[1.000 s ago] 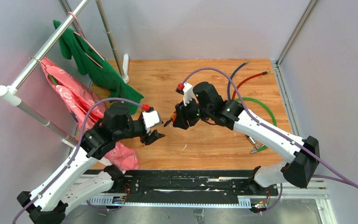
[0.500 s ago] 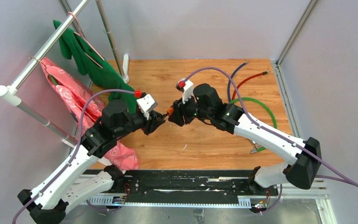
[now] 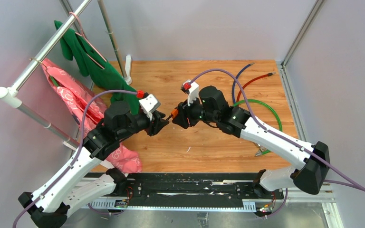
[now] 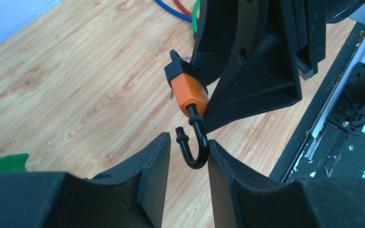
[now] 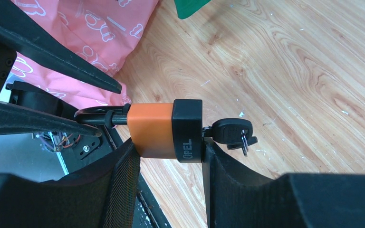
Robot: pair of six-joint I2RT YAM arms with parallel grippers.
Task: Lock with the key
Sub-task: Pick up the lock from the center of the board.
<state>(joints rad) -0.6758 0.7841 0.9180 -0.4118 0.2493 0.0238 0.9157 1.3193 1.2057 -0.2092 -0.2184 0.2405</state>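
The right wrist view is showing the right gripper (image 5: 168, 152) clamping the smooth orange-and-black padlock (image 5: 164, 130), with a black key (image 5: 230, 130) sticking from the padlock's base. The left wrist view is showing the left gripper (image 4: 188, 145) with its jaws flanking the padlock's hooked black shackle (image 4: 197, 147); whether they are pinching it is unclear.

Overhead view: bright, even, diffuse light, with no hot spots on the grey walls. The arms cast only soft, faint shadows on the wooden tabletop (image 3: 204, 142). Focus is sharp across the frame.

Left wrist view: the left fingers (image 4: 147, 190), close to the lens, are dark with little surface detail. The padlock (image 4: 190, 92) is crisp and well lit, and the wood grain behind it is clear.

Right wrist view: the right fingers (image 5: 123, 190) are dim, though the pad texture is still discernible. The padlock lettering is legible and the key (image 5: 230, 130) is sharp. The wood is evenly lit.
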